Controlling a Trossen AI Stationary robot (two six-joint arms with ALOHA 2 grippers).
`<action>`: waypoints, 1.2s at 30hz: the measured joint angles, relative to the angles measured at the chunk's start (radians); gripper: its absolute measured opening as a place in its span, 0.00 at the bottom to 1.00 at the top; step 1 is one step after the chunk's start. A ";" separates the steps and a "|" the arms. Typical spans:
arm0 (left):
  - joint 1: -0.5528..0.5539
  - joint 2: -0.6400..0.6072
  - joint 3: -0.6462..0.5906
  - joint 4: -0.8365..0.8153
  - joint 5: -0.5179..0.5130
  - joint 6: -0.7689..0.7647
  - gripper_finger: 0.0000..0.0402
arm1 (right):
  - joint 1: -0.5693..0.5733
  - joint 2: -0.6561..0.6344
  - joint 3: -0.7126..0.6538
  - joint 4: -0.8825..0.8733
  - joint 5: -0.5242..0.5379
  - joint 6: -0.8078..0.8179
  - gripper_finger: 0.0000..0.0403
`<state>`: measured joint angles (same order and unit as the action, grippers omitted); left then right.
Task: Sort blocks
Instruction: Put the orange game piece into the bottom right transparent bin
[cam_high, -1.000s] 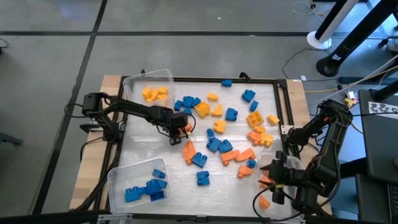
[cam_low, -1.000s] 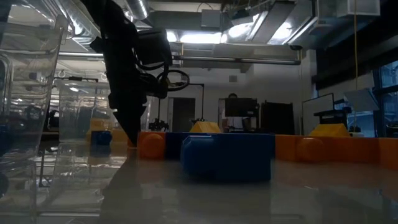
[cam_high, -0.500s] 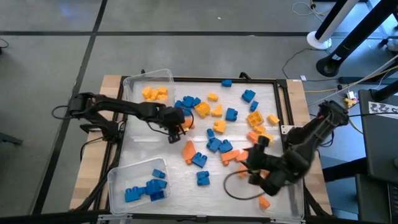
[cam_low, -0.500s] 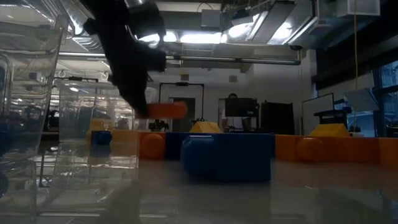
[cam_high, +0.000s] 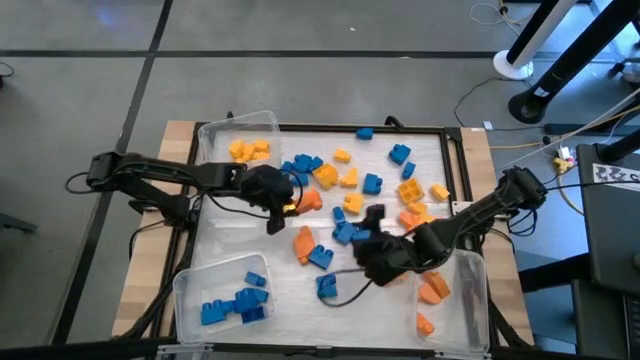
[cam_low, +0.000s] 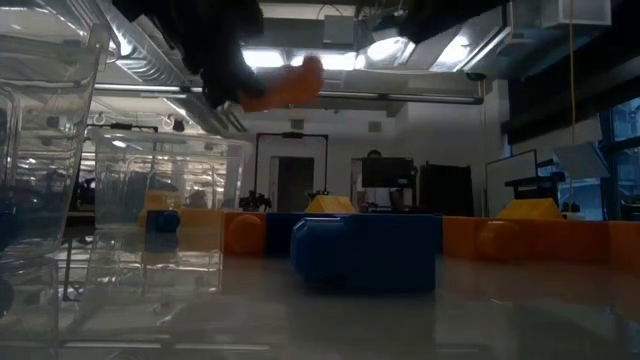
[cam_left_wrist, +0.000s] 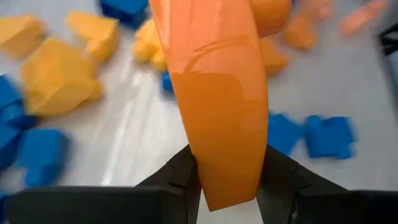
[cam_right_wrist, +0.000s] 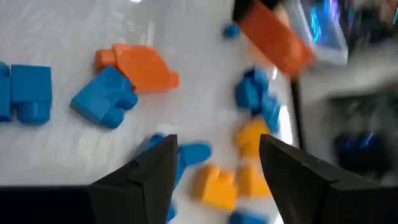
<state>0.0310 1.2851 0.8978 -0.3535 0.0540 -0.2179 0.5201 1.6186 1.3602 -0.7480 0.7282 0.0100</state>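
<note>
Blue, orange and yellow blocks lie scattered over the white table top (cam_high: 250, 250). My left gripper (cam_high: 290, 200) hangs above the pile's left part, shut on a long orange block (cam_left_wrist: 217, 112) that also shows in the low view (cam_low: 288, 84). My right gripper (cam_high: 362, 245) hovers open over the middle of the table, above blue blocks (cam_high: 350, 233). Its fingers (cam_right_wrist: 143, 180) stand wide apart with nothing between them, and below them lie an orange block (cam_right_wrist: 140, 65) and a blue block (cam_right_wrist: 106, 96) on the table. My left gripper pinches the orange block's near end (cam_left_wrist: 227, 186) between its two fingers (cam_left_wrist: 186, 171), one on each long side. The fingers slant down from the table's left side, and the block sticks out past them along their line. It is lifted clear of the table (cam_low: 288, 84).
Three clear bins stand on the table: one with yellow blocks at the far left (cam_high: 240, 140), one with blue blocks at the near left (cam_high: 225, 295), one with orange blocks at the near right (cam_high: 450, 290). A dark frame (cam_high: 455, 160) edges the table.
My left gripper has risen from the table with the orange block, lifting it clear, and has tipped up toward level. My right gripper has swung from over the orange bin at the near right toward the table's middle, rolling its wrist as it went.
</note>
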 joint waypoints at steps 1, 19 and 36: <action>-0.003 -0.006 0.000 0.002 0.022 -0.010 0.27 | 0.000 0.012 0.000 0.041 0.013 -0.073 0.56; -0.006 -0.023 0.000 0.001 0.198 -0.228 0.28 | -0.094 0.172 0.000 0.576 0.178 -0.968 0.56; -0.006 -0.023 0.000 -0.003 0.198 -0.219 0.27 | -0.236 0.173 0.000 0.583 -0.003 -1.014 0.56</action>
<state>0.0250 1.2621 0.8978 -0.3565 0.2520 -0.4374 0.2846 1.7916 1.3602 -0.1654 0.7251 -1.0039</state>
